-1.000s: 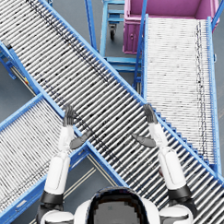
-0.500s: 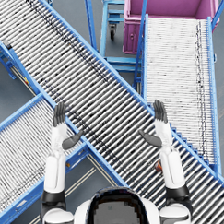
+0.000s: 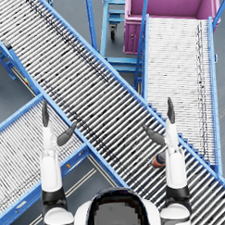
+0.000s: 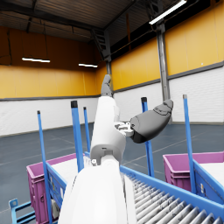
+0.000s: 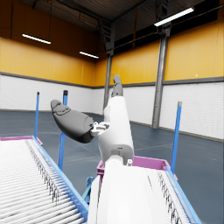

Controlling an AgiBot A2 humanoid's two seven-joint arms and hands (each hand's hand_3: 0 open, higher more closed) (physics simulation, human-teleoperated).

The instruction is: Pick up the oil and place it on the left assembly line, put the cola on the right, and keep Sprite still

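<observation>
Orange-and-dark bottle [image 3: 158,159], axis mostly hidden

Left hand [image 4: 134,124] aloft and empty

Industrial warehouse: blue-framed roller conveyors [image 3: 100,101], magenta collection bins [image 3: 174,5], yellow-and-white walls [image 5: 192,96], ceiling strip lights [image 5: 175,16].

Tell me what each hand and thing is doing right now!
left hand: open, fingers apart, holds nothing, raised over the conveyor's edge
right hand: open, fingers apart, holds nothing, raised over the middle conveyor
small orange item: lies on the middle conveyor's rollers beside the right forearm, partly hidden, too small to name
pink bin: open at the top
</observation>
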